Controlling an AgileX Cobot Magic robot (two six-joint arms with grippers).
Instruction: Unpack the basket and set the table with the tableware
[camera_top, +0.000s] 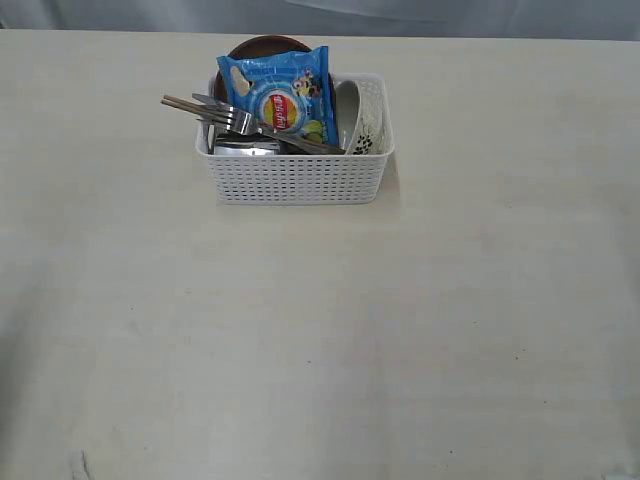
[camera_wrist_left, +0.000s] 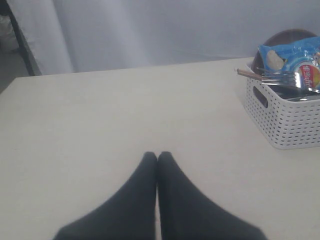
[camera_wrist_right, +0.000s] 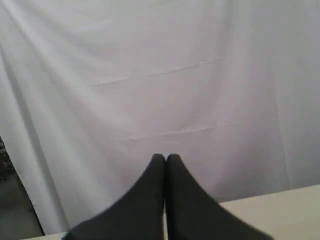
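The white perforated basket (camera_top: 298, 178) stands at the far middle of the cream table (camera_top: 320, 340). In it a round brown plate (camera_top: 266, 45) stands upright at the back, and a pale bowl (camera_top: 348, 112) stands on edge at the right. A silver fork (camera_top: 222, 114) and other handles stick out over the left rim, above a steel cup (camera_top: 245, 147). The basket (camera_wrist_left: 287, 117) also shows in the left wrist view. My left gripper (camera_wrist_left: 157, 156) is shut and empty, well apart from the basket. My right gripper (camera_wrist_right: 165, 158) is shut and empty, facing a white curtain. Neither gripper shows in the exterior view.
A blue chip bag (camera_top: 282, 95) leans in the basket against the plate. A white curtain (camera_wrist_right: 160, 75) hangs behind the table's far edge. Bare tabletop spreads in front of the basket and to both sides.
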